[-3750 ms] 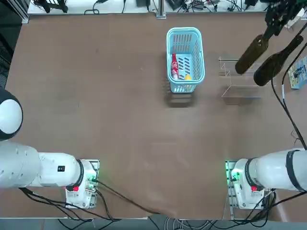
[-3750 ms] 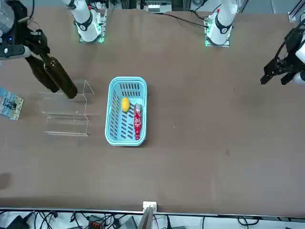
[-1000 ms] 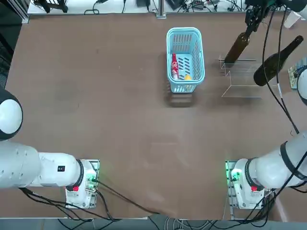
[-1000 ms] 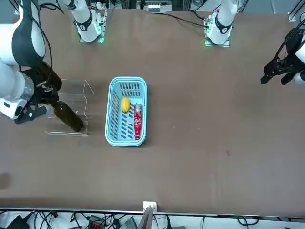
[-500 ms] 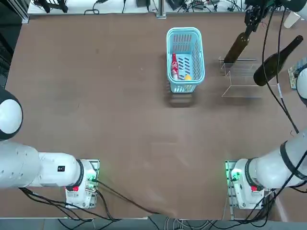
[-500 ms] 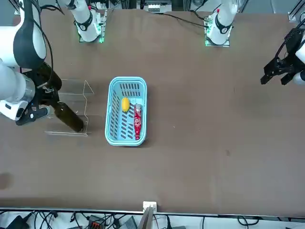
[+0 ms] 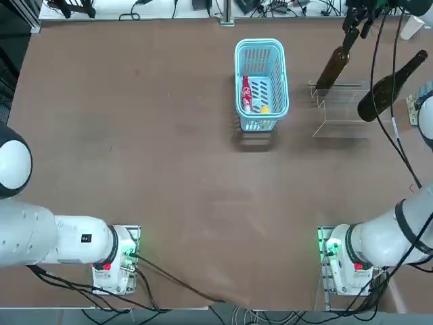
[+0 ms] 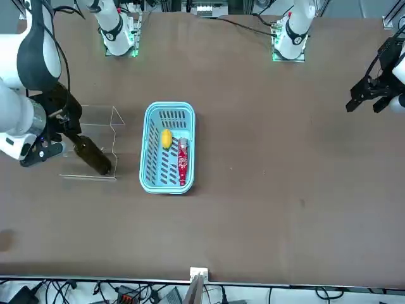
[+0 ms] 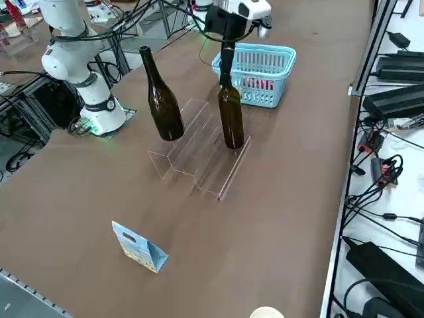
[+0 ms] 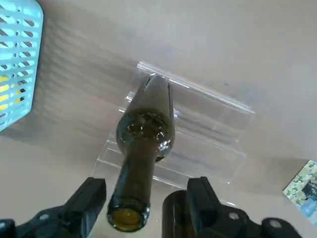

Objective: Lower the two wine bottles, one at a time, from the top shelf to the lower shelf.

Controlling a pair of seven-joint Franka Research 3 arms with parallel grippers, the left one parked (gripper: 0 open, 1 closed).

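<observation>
Two wine bottles are seen standing upright on the clear stepped stand (image 9: pixel 199 149). One bottle (image 9: pixel 230 109) is set on the lower shelf (image 9: pixel 222 162), at the end of the stand nearest the blue basket (image 9: pixel 260 73). The other bottle (image 9: pixel 161 99) is left on the top shelf (image 9: pixel 173 140), at the opposite end, well apart from the first.

The right gripper (image 10: pixel 141 206) is held directly over the lower-shelf bottle, at its mouth. In the wrist view the fingers (image 10: pixel 91 201) are spread to either side of the neck (image 10: pixel 136 186), and a gap is seen between each pad and the glass, so the bottle is not clamped. In the side view the gripper (image 9: pixel 227 30) is found just above the bottle's neck, and in the top view it (image 7: pixel 358 15) is placed at the table's far edge, over the bottle (image 7: pixel 333 66).

In the front view the lower-shelf bottle (image 8: pixel 92 156) is seen beside the basket (image 8: pixel 152 180), partly hidden by the right arm (image 8: pixel 25 82). A red bottle (image 7: pixel 247 93) and a small yellow thing (image 7: pixel 264 108) are held in the basket. A small blue card (image 9: pixel 138 246) is stood on the table (image 9: pixel 278 218), apart from the stand.
</observation>
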